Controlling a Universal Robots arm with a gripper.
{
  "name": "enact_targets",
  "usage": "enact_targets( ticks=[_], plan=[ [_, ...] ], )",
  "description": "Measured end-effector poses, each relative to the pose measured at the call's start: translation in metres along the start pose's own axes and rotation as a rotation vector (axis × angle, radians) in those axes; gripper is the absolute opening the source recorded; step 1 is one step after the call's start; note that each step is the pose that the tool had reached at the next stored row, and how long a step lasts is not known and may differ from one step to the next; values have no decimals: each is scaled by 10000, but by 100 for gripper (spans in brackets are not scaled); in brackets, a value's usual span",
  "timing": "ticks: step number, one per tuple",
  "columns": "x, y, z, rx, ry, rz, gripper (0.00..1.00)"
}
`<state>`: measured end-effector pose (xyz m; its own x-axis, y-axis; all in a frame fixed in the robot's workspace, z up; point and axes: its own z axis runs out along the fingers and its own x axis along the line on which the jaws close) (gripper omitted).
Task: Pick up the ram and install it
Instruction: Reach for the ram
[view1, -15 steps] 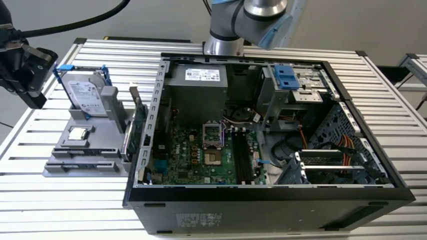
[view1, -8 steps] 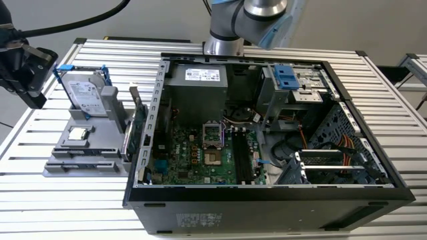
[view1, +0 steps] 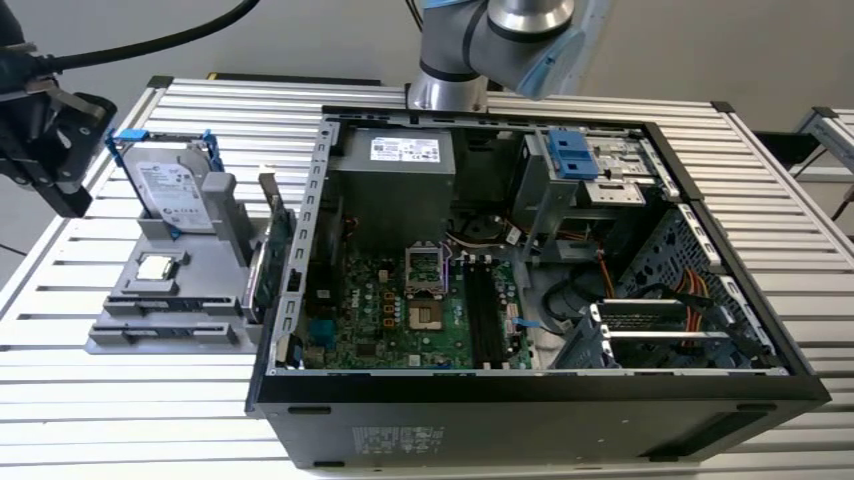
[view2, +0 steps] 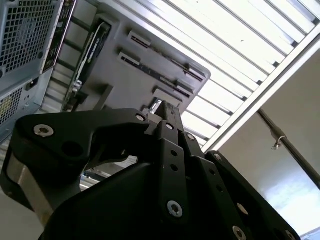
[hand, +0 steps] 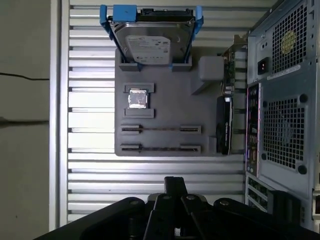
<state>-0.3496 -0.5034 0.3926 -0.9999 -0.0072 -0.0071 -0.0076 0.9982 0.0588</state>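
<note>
One arm (view1: 514, 30) hovering beside the grey tray (hand: 165, 107), gripper (hand: 175, 182) pointing down, closed, empty

The ram (view1: 271, 262) — dark greenish stick — stands on edge beside the case.

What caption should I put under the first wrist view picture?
Gripper near a gray holder carrying a drive and chip, beside the computer case.
</note>
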Motion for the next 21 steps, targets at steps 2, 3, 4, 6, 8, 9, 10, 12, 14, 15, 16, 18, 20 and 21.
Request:
enact_targets(
  ticks=[2, 3, 4, 6, 8, 9, 10, 12, 14, 15, 16, 18, 20, 21],
  plan=[
    [0, 0, 0, -1, 8, -144, 0],
    [0, 0, 0, -1, 12, -212, 0],
    [0, 0, 0, -2, 17, -287, 0],
    [0, 0, 0, -3, 27, -449, 0],
    [0, 0, 0, -5, 38, -655, 0],
    [0, 0, 0, -5, 44, -748, 0],
    [0, 0, 0, -6, 51, -859, 0],
    [0, 0, 0, -7, 63, -1059, 0],
    [0, 0, 0, -9, 75, -1267, 0],
    [0, 0, 0, -10, 81, -1373, 0],
    [0, 0, 0, -11, 87, -1480, 0],
    [0, 1, 0, -12, 100, -1694, 0],
    [0, 1, 0, -14, 112, -1905, 0],
    [0, 1, 0, -15, 118, -2009, 0]
  ],
)
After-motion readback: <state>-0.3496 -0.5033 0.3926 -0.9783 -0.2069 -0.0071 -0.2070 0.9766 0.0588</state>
